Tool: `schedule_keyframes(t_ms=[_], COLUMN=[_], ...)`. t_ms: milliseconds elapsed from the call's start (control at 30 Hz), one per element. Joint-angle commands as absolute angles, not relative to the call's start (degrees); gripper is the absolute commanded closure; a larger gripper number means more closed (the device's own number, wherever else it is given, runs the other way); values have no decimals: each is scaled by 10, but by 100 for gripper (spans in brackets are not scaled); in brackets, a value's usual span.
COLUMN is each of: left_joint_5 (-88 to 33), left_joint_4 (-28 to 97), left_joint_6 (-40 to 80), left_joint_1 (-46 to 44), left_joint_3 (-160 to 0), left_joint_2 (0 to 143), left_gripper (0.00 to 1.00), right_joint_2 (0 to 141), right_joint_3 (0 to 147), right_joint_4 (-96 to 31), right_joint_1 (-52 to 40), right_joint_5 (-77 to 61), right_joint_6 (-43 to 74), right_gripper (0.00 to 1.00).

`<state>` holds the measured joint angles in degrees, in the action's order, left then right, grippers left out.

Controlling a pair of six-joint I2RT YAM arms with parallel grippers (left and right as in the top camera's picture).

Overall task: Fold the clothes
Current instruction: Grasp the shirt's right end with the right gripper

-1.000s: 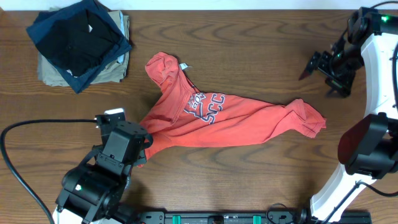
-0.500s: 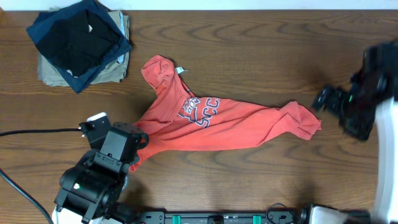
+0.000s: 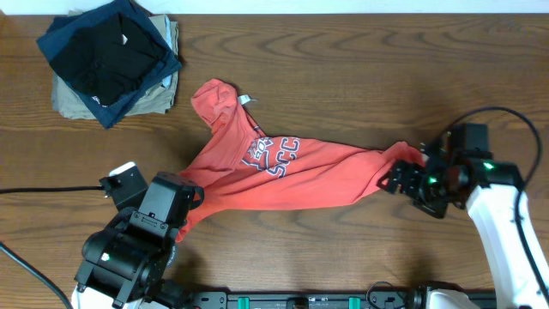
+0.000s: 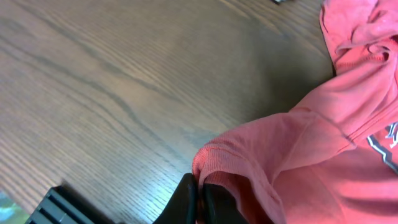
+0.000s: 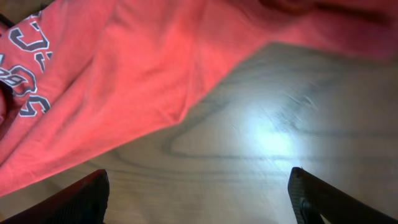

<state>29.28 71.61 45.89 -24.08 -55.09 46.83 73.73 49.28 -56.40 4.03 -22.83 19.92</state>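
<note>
The coral-red T-shirt (image 3: 292, 172) lies crumpled and stretched across the middle of the wooden table, white navy-outlined lettering facing up and a small white neck label at its upper left. My left gripper (image 3: 190, 206) is shut on the shirt's lower left edge; the left wrist view shows the black jaws (image 4: 200, 198) pinching a ribbed hem of the shirt (image 4: 298, 162). My right gripper (image 3: 401, 178) is open just above the table at the shirt's right end. In the right wrist view its fingers (image 5: 199, 199) are spread wide over bare wood with the shirt (image 5: 143, 68) just ahead.
A stack of folded black, navy and khaki garments (image 3: 111, 56) sits at the table's back left corner. A black cable (image 3: 51, 184) runs in from the left edge to the left arm. The table's front rail (image 3: 309, 300) lies between the arm bases.
My right arm has swung down from the back right to the shirt's right end, gripper open. My left gripper has dragged the shirt's lower left edge slightly left; the shirt has shifted left.
</note>
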Motion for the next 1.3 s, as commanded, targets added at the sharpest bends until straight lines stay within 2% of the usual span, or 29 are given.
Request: schedule_keyframes(t_ms=[0,233,300,333,467,900,1267], left_joint_5=[332,337,337,337,334,334,333], left_joint_4=[725,747,745,745,745,743,743], left_joint_6=[490,495,495,499,501,501,501], left_joint_1=[-234,-190,-183,-183,-183,-183,-183], left_joint_3=[-555,-555,-555,-555,-555,-555,-555], left_joint_2=[466,466,466,466,466,466,467], left_gripper=[94,94,94,94,94,93,93], right_joint_2=[770,803,808,813,833,900,900], right_joint_3=[491,491,491,491,491,491,495], right_joint_4=[-545,-469,-450,-435,-403,-388,-426], right_joint_1=[15,10,8,6,1,-38,-38], right_joint_5=[-216,-169,-169,-169,-169,-105,-105], right_joint_6=[207,227,227,230,237,222,222], right_gripper=[10,12,18,26,37,38,63])
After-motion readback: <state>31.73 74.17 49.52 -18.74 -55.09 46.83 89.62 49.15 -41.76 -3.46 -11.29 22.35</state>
